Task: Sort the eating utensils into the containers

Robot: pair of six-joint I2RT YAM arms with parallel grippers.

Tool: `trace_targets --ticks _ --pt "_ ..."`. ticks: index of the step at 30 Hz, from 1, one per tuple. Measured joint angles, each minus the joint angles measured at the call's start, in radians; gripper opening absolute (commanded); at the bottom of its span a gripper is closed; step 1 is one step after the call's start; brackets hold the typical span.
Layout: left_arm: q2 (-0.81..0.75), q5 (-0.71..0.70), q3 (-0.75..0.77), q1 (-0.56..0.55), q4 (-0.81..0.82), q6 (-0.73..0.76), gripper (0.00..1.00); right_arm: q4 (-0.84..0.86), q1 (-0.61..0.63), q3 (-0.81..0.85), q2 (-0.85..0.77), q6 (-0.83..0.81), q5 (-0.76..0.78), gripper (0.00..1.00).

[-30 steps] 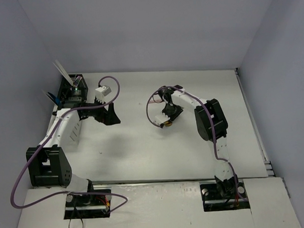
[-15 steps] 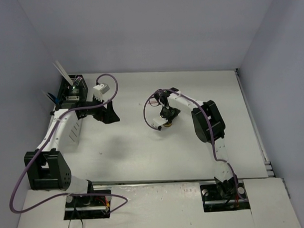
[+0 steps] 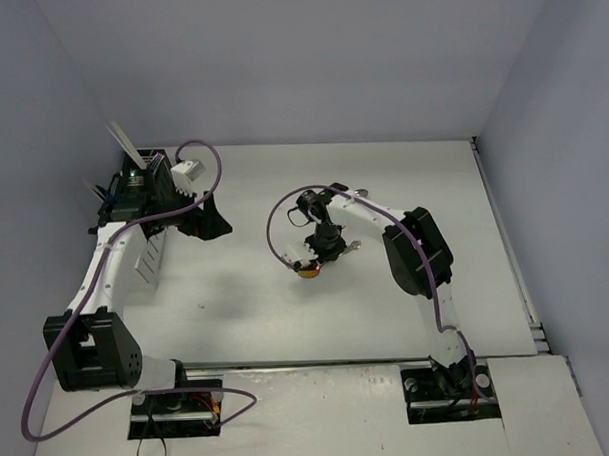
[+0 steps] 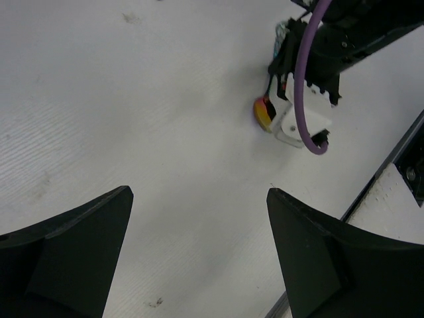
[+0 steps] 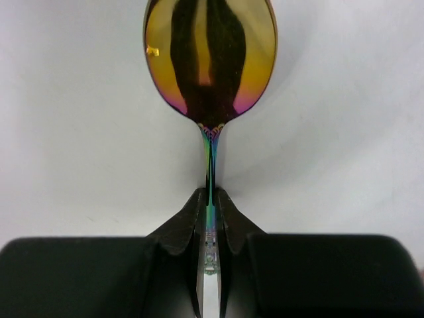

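A gold spoon with a rainbow sheen [image 5: 209, 59] points its bowl away from my right gripper [image 5: 210, 195], which is shut on its thin handle. From above, that gripper [image 3: 316, 256] sits mid-table with the spoon's bowl [image 3: 307, 272] at its near-left tip. The same spoon [image 4: 263, 112] shows small in the left wrist view. At the far left stands the black container [image 3: 133, 186], partly hidden by my left arm, with pale sticks [image 3: 121, 144] rising out of it. A white container [image 3: 148, 255] lies beside it. My left gripper [image 3: 210, 221] [image 4: 199, 195] hangs open over bare table.
Grey walls close in the table on the left, back and right. A purple cable [image 3: 280, 229] loops off the right wrist, and another [image 3: 207, 156] arcs over the left wrist. Both arm bases [image 3: 176, 403] sit at the near edge.
My right gripper has closed on the spoon's handle and shifted left and nearer with it. The left arm has drawn slightly left toward the black container, jaws still wide.
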Motion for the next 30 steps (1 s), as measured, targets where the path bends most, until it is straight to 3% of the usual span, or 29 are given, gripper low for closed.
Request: trace_targets --ticks 8,19,24,30 --pt "-0.099 0.021 -0.101 0.094 0.25 -0.241 0.82 -0.039 0.015 -0.011 -0.067 0.29 -0.323 0.0" --pt "-0.182 0.013 -0.143 0.096 0.393 -0.419 0.83 -0.034 -0.062 0.215 -0.089 0.746 -0.586 0.0" --pt "-0.229 0.0 -0.172 0.096 0.432 -0.518 0.82 0.076 -0.108 0.246 -0.087 1.032 -0.611 0.0" --pt "-0.232 -0.045 -0.174 0.078 0.45 -0.625 0.79 0.276 -0.116 0.22 -0.096 1.366 -0.501 0.0"
